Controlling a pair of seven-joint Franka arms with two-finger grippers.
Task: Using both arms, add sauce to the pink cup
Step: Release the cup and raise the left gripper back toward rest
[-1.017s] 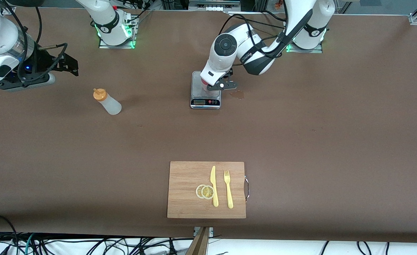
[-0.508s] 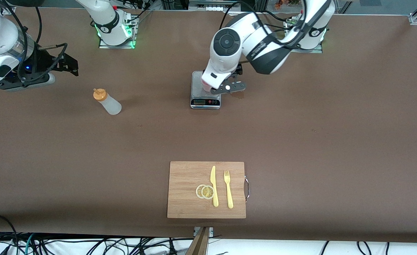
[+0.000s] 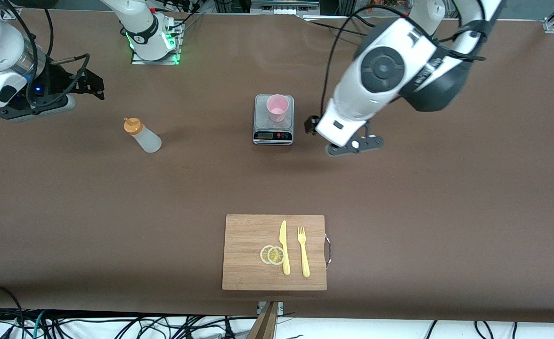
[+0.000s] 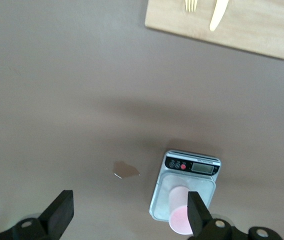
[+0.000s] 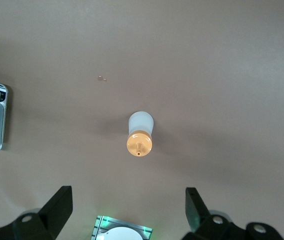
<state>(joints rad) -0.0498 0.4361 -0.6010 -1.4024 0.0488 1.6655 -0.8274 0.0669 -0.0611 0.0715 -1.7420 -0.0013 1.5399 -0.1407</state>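
Sauce [image 3: 142, 135] is standing untouched toward the right arm's edge of the tabletop [image 3: 446, 197] under the waiting, open right claw [image 5: 127, 212], while the left claw [image 3: 352, 143], now open and risen, is leaving the pink cup [image 3: 277, 108] upright on the scale [image 3: 273, 136], so pouring comes next.

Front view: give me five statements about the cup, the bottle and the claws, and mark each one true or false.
1. The pink cup stands on the scale. True.
2. The left claw grips the cup. False: it is open, over bare table beside the scale.
3. The bottle lies on the cutting board. False: it stands on the table toward the right arm's end.
4. The right claw is open and holds nothing. True.
5. The knife and the fork lie on the scale. False: they lie on the cutting board.
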